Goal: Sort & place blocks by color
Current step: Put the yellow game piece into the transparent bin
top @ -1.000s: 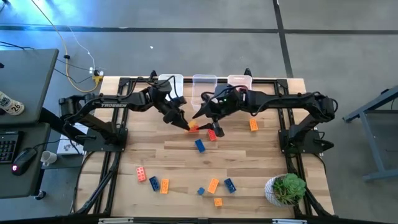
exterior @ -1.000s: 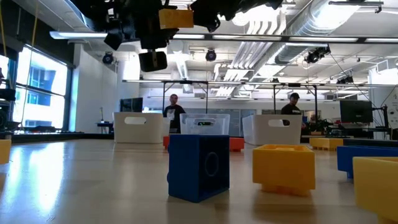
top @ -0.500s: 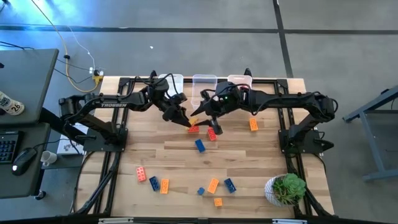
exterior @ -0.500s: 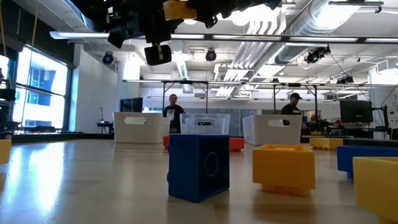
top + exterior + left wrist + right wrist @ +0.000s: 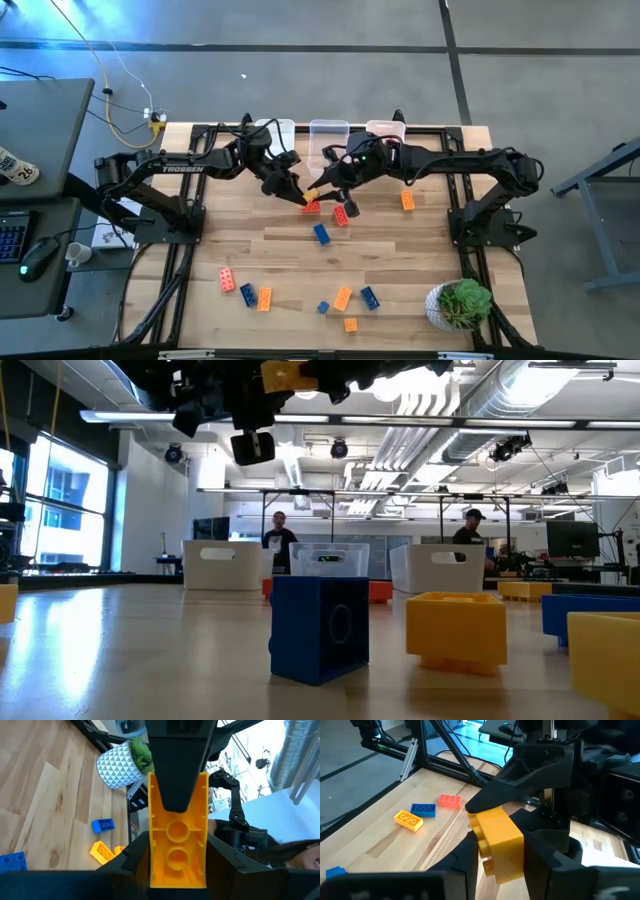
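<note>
My left gripper [image 5: 300, 196] and right gripper [image 5: 318, 190] meet mid-air, both clamping one yellow block [image 5: 497, 840]. Red blocks [image 5: 311, 207] right beneath, blue block [image 5: 321, 234] near. Potted plant [image 5: 459, 303] at table corner. Three clear bins [image 5: 328, 131] behind; contents unclear.

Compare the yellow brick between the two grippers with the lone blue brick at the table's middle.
The yellow brick is up in the air; the blue brick lies on the table. The yellow brick is pinched by the left gripper and the right gripper at once; nothing touches the blue brick. Colour differs: yellow against blue. Both are small toy bricks.
</note>
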Available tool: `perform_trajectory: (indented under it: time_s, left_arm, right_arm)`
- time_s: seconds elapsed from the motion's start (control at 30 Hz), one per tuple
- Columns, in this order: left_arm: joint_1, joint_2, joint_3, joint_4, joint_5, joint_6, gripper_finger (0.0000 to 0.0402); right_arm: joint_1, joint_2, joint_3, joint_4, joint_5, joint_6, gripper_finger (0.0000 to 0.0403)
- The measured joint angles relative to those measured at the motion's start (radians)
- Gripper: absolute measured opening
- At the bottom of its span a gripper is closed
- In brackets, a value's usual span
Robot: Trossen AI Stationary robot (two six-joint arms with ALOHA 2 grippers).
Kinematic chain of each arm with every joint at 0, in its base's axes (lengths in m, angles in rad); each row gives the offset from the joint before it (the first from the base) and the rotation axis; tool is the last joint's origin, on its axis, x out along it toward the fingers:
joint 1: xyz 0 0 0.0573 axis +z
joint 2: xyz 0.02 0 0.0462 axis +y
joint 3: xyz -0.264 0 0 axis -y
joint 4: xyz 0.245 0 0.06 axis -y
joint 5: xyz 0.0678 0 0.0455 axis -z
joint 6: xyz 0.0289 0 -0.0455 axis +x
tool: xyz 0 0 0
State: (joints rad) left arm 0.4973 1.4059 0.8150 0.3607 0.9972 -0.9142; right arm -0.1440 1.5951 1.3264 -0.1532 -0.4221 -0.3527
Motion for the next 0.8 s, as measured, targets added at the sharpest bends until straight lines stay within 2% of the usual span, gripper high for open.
perform_trajectory:
  time_s: [0.13,0.37,0.6,0.8]
  left_arm:
    - [0.000,0.000,0.000,0.000,-0.018,-0.001,0.0148]
    - [0.006,0.000,0.000,0.010,-0.114,0.024,0.0180]
    - [0.057,0.000,0.000,0.006,-0.109,0.029,0.0194]
    - [0.117,0.000,0.000,0.004,-0.106,0.072,0.0195]
  right_arm:
    - [0.000,0.000,0.000,-0.004,0.007,0.012,0.0094]
    - [-0.009,0.005,0.000,-0.026,0.023,0.058,0.0084]
    - [-0.014,0.004,0.000,-0.072,0.030,0.072,0.0082]
    - [-0.025,0.004,0.000,-0.149,0.114,0.089,0.0082]
